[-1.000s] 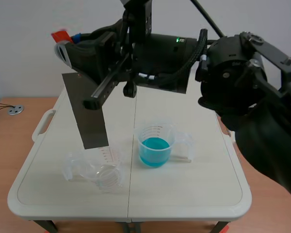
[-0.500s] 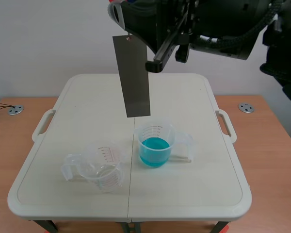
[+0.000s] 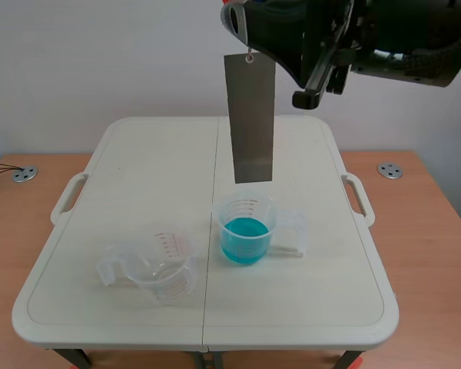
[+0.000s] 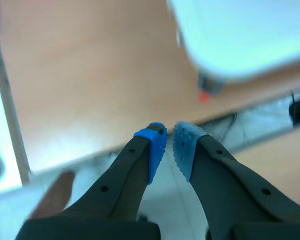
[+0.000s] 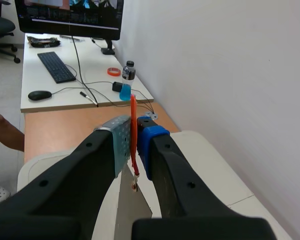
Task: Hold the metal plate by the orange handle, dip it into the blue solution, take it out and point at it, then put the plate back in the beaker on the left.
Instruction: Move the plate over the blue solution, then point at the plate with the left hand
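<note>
Metal plate [image 3: 252, 119] above blue-solution beaker [image 3: 246, 231], clear beaker [image 3: 157, 265] beside; right pincer [image 5: 133, 142] grips orange handle [image 5: 133, 125]; left pincer [image 4: 169, 145] clenched.

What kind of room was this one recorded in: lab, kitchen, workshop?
Probably an office-style robotics lab. A white table holds a beaker of blue solution and an empty beaker, and the right wrist view shows a desk with a monitor, keyboard and mouse.
</note>
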